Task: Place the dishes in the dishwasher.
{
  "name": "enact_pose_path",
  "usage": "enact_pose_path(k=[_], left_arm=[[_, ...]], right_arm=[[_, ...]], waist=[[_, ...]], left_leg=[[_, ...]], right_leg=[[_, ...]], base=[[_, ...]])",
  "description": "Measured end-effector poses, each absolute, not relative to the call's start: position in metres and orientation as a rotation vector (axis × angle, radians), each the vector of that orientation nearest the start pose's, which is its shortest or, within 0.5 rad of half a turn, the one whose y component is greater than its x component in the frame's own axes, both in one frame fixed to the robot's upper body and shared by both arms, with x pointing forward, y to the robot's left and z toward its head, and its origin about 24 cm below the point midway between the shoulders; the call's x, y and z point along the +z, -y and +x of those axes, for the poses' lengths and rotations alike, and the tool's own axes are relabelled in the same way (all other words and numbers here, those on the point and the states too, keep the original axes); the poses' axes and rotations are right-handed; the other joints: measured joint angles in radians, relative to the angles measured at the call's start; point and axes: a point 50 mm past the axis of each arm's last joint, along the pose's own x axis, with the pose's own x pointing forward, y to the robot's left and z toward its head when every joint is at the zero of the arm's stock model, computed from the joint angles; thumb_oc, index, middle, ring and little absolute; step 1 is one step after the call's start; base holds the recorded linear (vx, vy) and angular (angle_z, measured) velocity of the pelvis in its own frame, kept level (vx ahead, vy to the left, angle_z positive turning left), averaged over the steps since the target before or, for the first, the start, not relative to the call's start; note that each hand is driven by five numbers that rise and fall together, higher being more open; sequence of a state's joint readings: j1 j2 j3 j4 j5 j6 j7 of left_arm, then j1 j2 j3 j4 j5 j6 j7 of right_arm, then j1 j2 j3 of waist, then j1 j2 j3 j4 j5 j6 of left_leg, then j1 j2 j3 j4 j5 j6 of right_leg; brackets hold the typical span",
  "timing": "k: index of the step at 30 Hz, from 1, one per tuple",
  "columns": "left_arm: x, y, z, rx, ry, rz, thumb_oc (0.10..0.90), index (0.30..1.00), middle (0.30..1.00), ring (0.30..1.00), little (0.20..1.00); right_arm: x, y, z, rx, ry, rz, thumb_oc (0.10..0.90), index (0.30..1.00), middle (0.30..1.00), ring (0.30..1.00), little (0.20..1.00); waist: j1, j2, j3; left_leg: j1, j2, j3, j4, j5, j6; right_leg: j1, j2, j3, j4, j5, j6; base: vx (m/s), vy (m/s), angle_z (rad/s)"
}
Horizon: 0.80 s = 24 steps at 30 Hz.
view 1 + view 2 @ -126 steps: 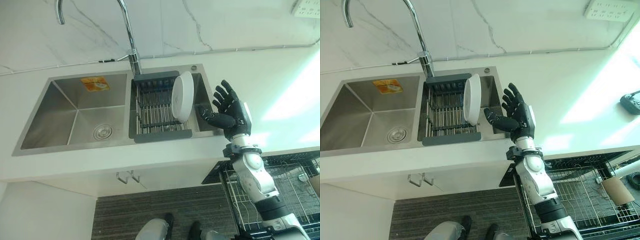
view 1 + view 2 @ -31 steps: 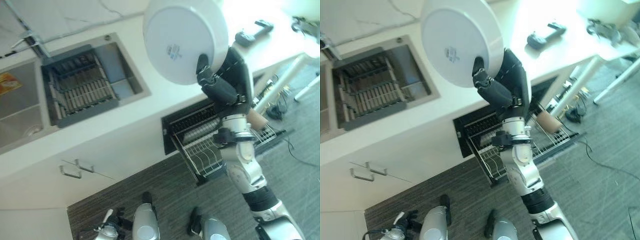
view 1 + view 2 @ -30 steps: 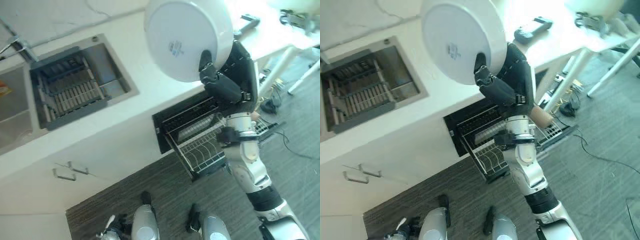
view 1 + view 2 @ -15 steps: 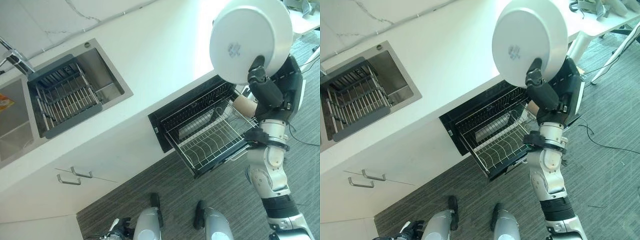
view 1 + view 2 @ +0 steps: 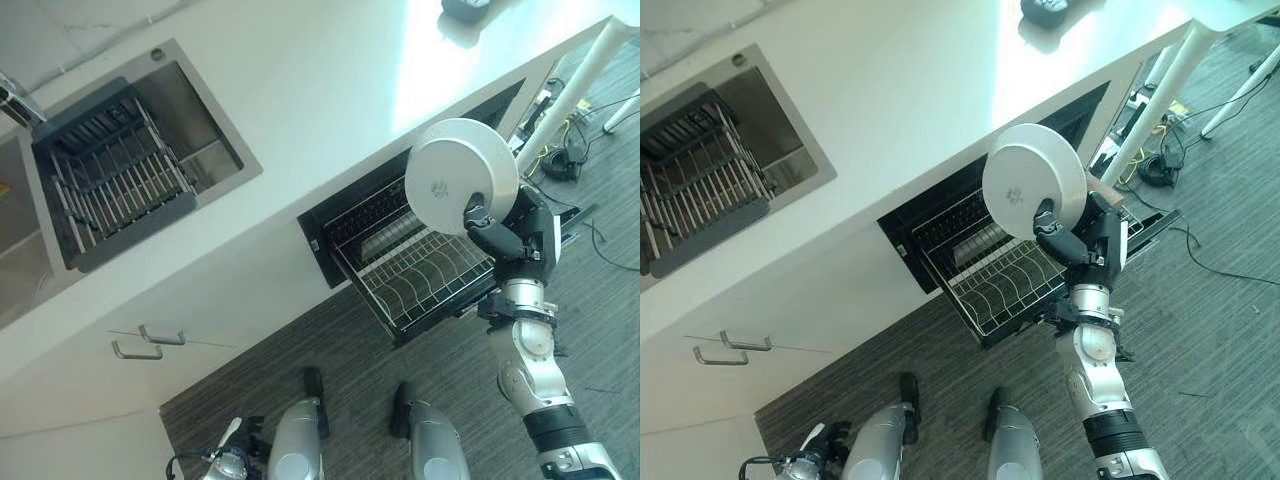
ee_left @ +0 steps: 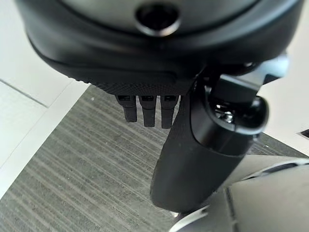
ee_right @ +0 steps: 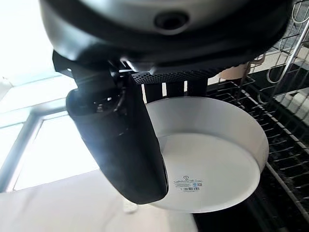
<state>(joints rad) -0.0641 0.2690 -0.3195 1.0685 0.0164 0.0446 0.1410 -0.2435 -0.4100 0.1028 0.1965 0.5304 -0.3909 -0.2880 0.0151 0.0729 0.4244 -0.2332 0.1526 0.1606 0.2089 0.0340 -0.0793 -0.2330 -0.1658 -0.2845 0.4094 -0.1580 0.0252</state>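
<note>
Glossy white ceramic dish (image 5: 461,177), wire metal rack (image 5: 420,272), brushed steel sink (image 5: 205,150)

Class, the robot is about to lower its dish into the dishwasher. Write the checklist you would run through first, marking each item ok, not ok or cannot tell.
1. Right hand grips the dish, thumb on its underside: ok.
2. Dishwasher open, rack pulled out: ok.
3. Dish held above the rack: ok.
4. Rack's near tines free for the dish: ok; a brown cup sits further along.
5. Dish already seated in the rack: not ok, it is in the air.
6. Left hand out of the way, fingers straight over the floor: ok.
</note>
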Motion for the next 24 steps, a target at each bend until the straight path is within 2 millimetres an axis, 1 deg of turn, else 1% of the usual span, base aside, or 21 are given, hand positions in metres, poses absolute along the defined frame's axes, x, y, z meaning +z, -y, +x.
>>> enact_pose_path(k=[1,2,3,4,5,7,11,12,14,16,18,19,21,22,24], left_arm=[[-0.144,-0.223,0.143,-0.021,-1.039,0.518,0.8,0.9,0.9,0.9,0.9],[-0.144,-0.223,0.143,-0.021,-1.039,0.518,0.8,0.9,0.9,0.9,0.9],[-0.143,-0.223,0.144,-0.021,-1.036,0.519,0.8,0.9,0.9,0.9,0.9],[-0.143,-0.222,0.146,-0.022,-1.029,0.518,0.8,0.9,0.9,0.9,0.9],[-0.142,-0.221,0.149,-0.025,-1.019,0.517,0.8,0.9,0.9,0.9,0.9],[-0.14,-0.22,0.154,-0.027,-1.001,0.515,0.8,0.9,0.9,0.9,0.9],[-0.137,-0.219,0.16,-0.03,-0.985,0.523,0.8,0.9,0.9,0.9,0.9],[-0.137,-0.219,0.161,-0.032,-0.982,0.525,0.8,0.9,0.9,0.9,0.9],[-0.136,-0.218,0.163,-0.039,-0.973,0.523,0.8,0.9,0.9,0.9,0.9],[-0.133,-0.218,0.168,-0.065,-0.955,0.538,0.8,0.9,0.9,0.9,0.9],[-0.13,-0.22,0.173,-0.08,-0.938,0.545,0.8,0.9,0.9,0.9,0.9],[-0.128,-0.222,0.175,-0.081,-0.935,0.549,0.8,0.9,0.9,0.9,0.9],[-0.126,-0.225,0.177,-0.08,-0.93,0.553,0.8,0.9,0.9,0.9,0.9],[-0.124,-0.226,0.181,-0.086,-0.923,0.555,0.8,0.9,0.9,0.9,0.9],[-0.122,-0.226,0.186,-0.085,-0.917,0.558,0.8,0.9,0.9,0.9,0.9]], right_arm=[[0.102,0.223,0.292,-0.233,0.362,0.165,0.4,0.3,0.3,0.3,0.3],[0.093,0.227,0.293,-0.248,0.329,0.132,0.4,0.3,0.3,0.3,0.3],[0.075,0.234,0.293,-0.274,0.252,0.105,0.4,0.3,0.3,0.3,0.3],[0.069,0.238,0.293,-0.281,0.224,0.068,0.4,0.3,0.3,0.3,0.3],[0.066,0.241,0.293,-0.278,0.204,0.023,0.4,0.3,0.3,0.3,0.3],[0.067,0.241,0.294,-0.264,0.2,-0.065,0.4,0.3,0.3,0.3,0.3],[0.079,0.232,0.306,-0.241,0.239,-0.307,0.4,0.3,0.3,0.3,0.3],[0.086,0.23,0.311,-0.237,0.265,-0.378,0.4,0.3,0.3,0.3,0.3],[0.105,0.231,0.319,-0.248,0.333,-0.518,0.4,0.3,0.3,0.3,0.3],[0.13,0.242,0.328,-0.274,0.376,-0.697,0.4,0.3,0.3,0.3,0.3],[0.147,0.249,0.334,-0.3,0.389,-0.799,0.4,0.3,0.3,0.3,0.3],[0.15,0.251,0.336,-0.297,0.375,-0.871,0.4,0.3,0.3,0.3,0.3],[0.154,0.253,0.34,-0.304,0.338,-0.951,0.4,0.3,0.3,0.3,0.3],[0.156,0.253,0.343,-0.302,0.314,-0.991,0.4,0.3,0.3,0.3,0.3],[0.153,0.253,0.344,-0.296,0.263,-1.005,0.4,0.3,0.3,0.3,0.3]], waist=[[0.0,0.0,0.0],[0.002,0.0,0.0],[0.009,0.001,0.003],[0.014,0.004,0.01],[0.014,0.008,0.019],[0.017,0.016,0.04],[0.02,0.017,0.049],[0.02,0.019,0.051],[0.026,0.024,0.058],[0.052,0.029,0.061],[0.068,0.026,0.063],[0.071,0.023,0.066],[0.083,0.021,0.069],[0.082,0.019,0.077],[0.099,0.013,0.084]], left_leg=[[0.0,-0.001,0.0,-0.001,-0.001,0.001],[0.0,-0.002,-0.001,-0.001,-0.002,0.003],[0.0,-0.006,-0.008,-0.002,-0.003,0.004],[0.0,-0.009,-0.013,-0.002,-0.002,0.004],[-0.004,-0.012,-0.018,-0.002,-0.001,0.006],[-0.009,-0.017,-0.023,-0.001,0.002,0.01],[-0.012,-0.02,-0.029,-0.001,0.004,0.014],[-0.012,-0.022,-0.031,-0.001,0.006,0.016],[-0.012,-0.03,-0.036,-0.003,0.009,0.02],[-0.018,-0.035,-0.043,-0.004,0.011,0.023],[-0.03,-0.039,-0.058,0.001,0.013,0.026],[-0.031,-0.04,-0.059,0.001,0.013,0.026],[-0.04,-0.043,-0.067,0.003,0.014,0.027],[-0.044,-0.044,-0.07,0.008,0.014,0.028],[-0.048,-0.048,-0.071,0.011,0.014,0.03]], right_leg=[[0.002,0.0,-0.002,-0.003,0.001,0.001],[0.007,-0.002,-0.006,-0.008,0.001,0.002],[0.016,-0.005,-0.018,-0.015,0.001,0.002],[0.019,-0.007,-0.021,-0.017,0.002,0.003],[0.019,-0.009,-0.025,-0.018,0.002,0.005],[0.019,-0.012,-0.028,-0.019,0.006,0.009],[0.022,-0.014,-0.03,-0.022,0.014,0.012],[0.025,-0.015,-0.032,-0.024,0.016,0.013],[0.03,-0.023,-0.042,-0.026,0.016,0.014],[0.032,-0.03,-0.053,-0.027,0.018,0.017],[0.031,-0.033,-0.068,-0.028,0.018,0.017],[0.031,-0.034,-0.069,-0.028,0.018,0.017],[0.032,-0.036,-0.078,-0.028,0.019,0.019],[0.032,-0.036,-0.081,-0.027,0.02,0.02],[0.032,-0.036,-0.082,-0.028,0.021,0.021]], base=[[0.01,0.03,0.06],[0.0,0.027,0.15],[-0.01,0.017,0.17],[-0.02,0.021,0.19],[-0.02,0.014,0.13],[-0.02,0.016,0.09],[-0.01,0.004,0.01],[-0.02,0.016,0.12],[-0.03,0.023,0.15],[-0.02,0.018,0.17],[-0.03,0.009,0.21],[-0.03,-0.001,0.12],[-0.02,-0.002,0.11],[-0.01,0.005,0.1],[-0.02,0.015,0.05]])
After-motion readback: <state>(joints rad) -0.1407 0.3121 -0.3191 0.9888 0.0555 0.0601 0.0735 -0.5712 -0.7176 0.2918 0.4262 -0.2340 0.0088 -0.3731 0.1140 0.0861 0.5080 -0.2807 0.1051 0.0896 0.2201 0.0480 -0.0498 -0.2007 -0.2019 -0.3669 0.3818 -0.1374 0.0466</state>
